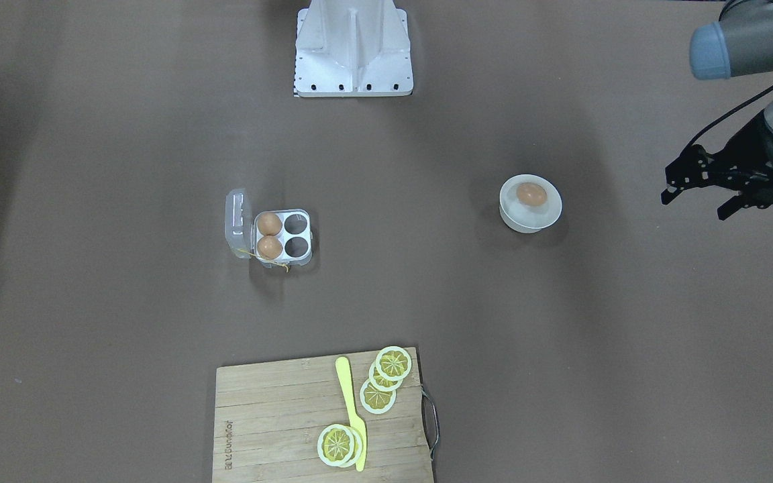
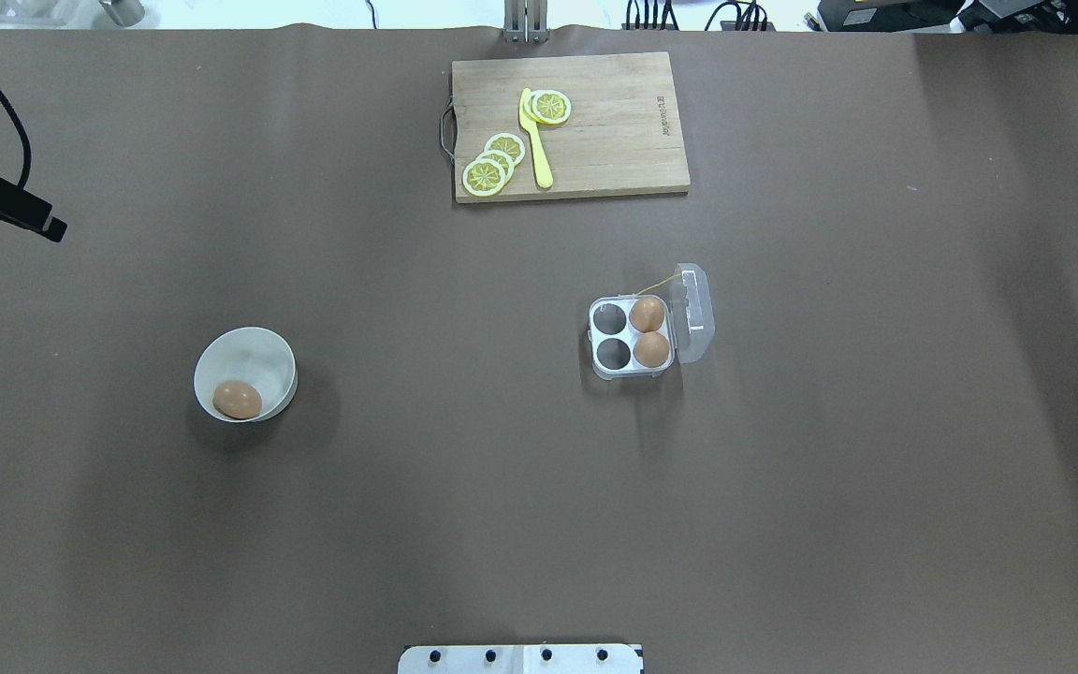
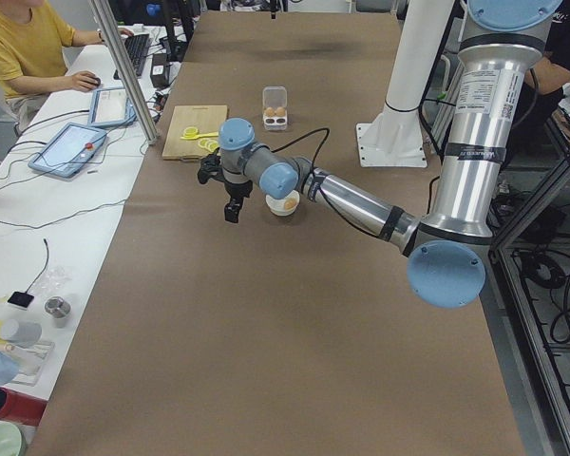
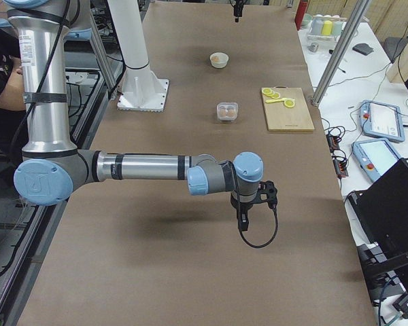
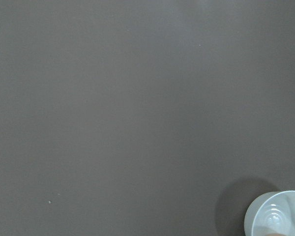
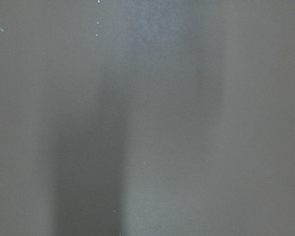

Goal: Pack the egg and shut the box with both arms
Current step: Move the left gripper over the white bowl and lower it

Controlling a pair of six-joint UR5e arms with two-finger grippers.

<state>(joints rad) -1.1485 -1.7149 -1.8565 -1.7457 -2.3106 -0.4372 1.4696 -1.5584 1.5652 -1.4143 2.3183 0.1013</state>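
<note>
One tan-brown egg (image 1: pixel 531 194) lies in a round white bowl (image 1: pixel 515 218), also seen in the overhead view (image 2: pixel 237 400). The clear box (image 1: pixel 301 236) stands with its lid (image 1: pixel 237 223) open. Two eggs (image 1: pixel 269 235) fill the cells beside the lid, and the other two cells are empty. My left gripper (image 1: pixel 695 204) is open and empty, above the table out beyond the bowl, on the side away from the box. My right gripper (image 4: pixel 245 217) shows only in the exterior right view, far from the box (image 4: pixel 227 111); it is open.
A wooden cutting board (image 1: pixel 272 416) with lemon slices (image 1: pixel 386 379) and a yellow knife (image 1: pixel 351 409) lies at the operators' edge. The white robot base (image 1: pixel 353 60) stands at the robot's side. The left wrist view shows part of the bowl and a sliver of the egg.
</note>
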